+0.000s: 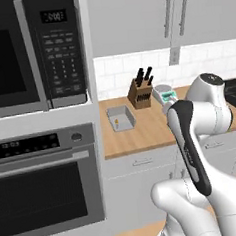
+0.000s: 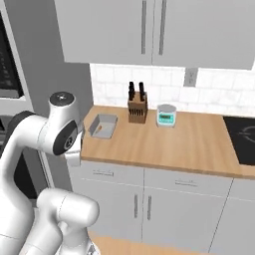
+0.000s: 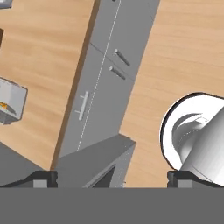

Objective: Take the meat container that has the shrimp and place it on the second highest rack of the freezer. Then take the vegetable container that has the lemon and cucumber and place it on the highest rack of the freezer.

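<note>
From the left base view, the meat container sits at the left end of the wooden worktop, close to the back wall and just left of the knife block, its long axis running from the back wall toward the front edge; a tiny orange shrimp lies inside it. A small round appliance stands right of the block, partly behind the arm. From the right base view, the same light-grey tray lies at the worktop's left rear corner, just right of the arm's raised elbow, with the knife block and the appliance to its right. In the hand view, the gripper looks down over the worktop's front edge and the cabinet fronts; its fingers are spread as wide as they go and hold nothing. The tray appears at that picture's left edge, so the hand seems to need to swing toward that side and reach over the worktop before any grasp.
</note>
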You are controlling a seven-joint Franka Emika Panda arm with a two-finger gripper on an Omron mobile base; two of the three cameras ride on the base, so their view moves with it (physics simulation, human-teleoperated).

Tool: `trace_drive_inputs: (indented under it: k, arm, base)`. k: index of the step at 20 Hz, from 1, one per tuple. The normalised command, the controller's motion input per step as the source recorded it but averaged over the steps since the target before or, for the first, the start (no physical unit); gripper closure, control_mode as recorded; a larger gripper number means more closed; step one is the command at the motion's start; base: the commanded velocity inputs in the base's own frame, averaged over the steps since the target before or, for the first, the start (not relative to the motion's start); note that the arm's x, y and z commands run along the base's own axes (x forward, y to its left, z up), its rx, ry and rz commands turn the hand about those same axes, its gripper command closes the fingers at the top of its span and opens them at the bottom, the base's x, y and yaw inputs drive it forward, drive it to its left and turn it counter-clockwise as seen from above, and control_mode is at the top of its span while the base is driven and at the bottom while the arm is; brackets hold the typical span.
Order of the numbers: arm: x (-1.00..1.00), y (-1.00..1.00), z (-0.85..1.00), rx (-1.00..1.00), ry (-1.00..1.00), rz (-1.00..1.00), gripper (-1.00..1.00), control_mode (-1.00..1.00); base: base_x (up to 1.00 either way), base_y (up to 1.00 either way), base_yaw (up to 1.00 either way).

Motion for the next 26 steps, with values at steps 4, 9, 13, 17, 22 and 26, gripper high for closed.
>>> trace_drive_inputs:
  k: [4, 9, 13, 17, 22, 26]
  arm:
    - [0.0, 0.0, 0.0, 0.0, 0.0, 0.0, -1.0, 1.0]
    - [0.0, 0.0, 0.0, 0.0, 0.0, 0.0, -1.0, 1.0]
    - [0.0, 0.0, 0.0, 0.0, 0.0, 0.0, -1.0, 1.0]
    - [0.0, 0.0, 0.0, 0.0, 0.0, 0.0, -1.0, 1.0]
    - [0.0, 0.0, 0.0, 0.0, 0.0, 0.0, -1.0, 1.0]
    - [0.17, 0.0, -0.12, 0.0, 0.03, 0.0, -1.0, -1.0]
  base:
    - [0.83, 0.0, 0.21]
    - [0.6, -0.25, 0.15]
    - [0.2, 0.0, 0.05]
    - [0.26, 0.0, 0.0]
    - [0.6, 0.0, 0.0]
    - [0.44, 0.0, 0.0]
